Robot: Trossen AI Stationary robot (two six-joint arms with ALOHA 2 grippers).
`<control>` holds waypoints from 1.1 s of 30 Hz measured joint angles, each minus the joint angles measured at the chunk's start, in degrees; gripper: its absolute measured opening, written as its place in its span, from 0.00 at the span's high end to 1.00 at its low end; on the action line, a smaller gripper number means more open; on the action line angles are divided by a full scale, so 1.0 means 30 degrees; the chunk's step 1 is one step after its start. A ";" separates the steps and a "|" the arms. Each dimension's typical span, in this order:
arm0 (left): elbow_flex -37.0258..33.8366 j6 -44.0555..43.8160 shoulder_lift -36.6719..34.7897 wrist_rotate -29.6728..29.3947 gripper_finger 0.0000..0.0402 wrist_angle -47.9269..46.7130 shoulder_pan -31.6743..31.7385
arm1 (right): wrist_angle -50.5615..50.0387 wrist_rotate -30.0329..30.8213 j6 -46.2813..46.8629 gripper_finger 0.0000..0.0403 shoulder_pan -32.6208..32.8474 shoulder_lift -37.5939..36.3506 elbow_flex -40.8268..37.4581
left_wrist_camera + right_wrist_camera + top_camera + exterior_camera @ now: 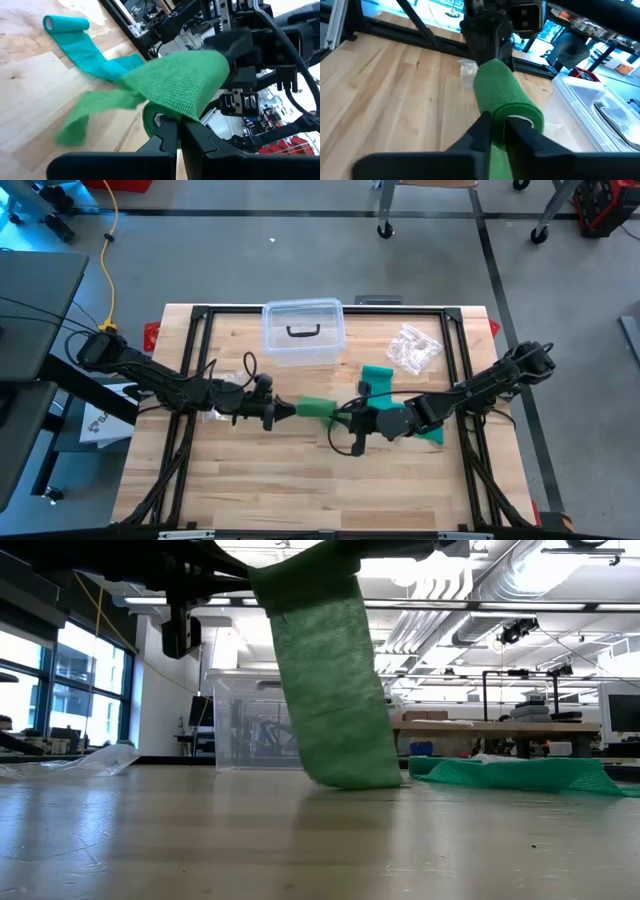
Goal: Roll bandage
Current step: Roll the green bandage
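High view: left hand [283, 411] and right hand [345, 420] meeting mid-tabletop [300, 480], green bandage [316, 407] stretched between them. Left hand clamped shut on the green bandage's rolled end; core ring visible in left wrist view just past the fingertips [165, 132]. Right hand also pinched closed on the green bandage per right wrist view, fabric wedged between its fingers [482, 127]. Low view: loose green strip hanging down, bottom edge touching the tabletop. Teal bandage [385, 385] lying unrolled just beside the right arm, clear box [303, 330] and plastic wrapper [413, 348] further back.

Risks, judged:
- Tail dragging on wood, likely to twist or fold into the roll, giving uneven turns.
- Both grips close together, little slack; a pull out of sync could yank fabric from one hand or unwind the core.
- Right arm sweep could snag the teal strip.
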 joint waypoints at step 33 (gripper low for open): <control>0.0022 0.1829 -0.2234 0.4954 0.60 -0.5524 0.2297 | -0.2132 0.0379 0.0663 1.00 0.0549 -0.0452 0.0000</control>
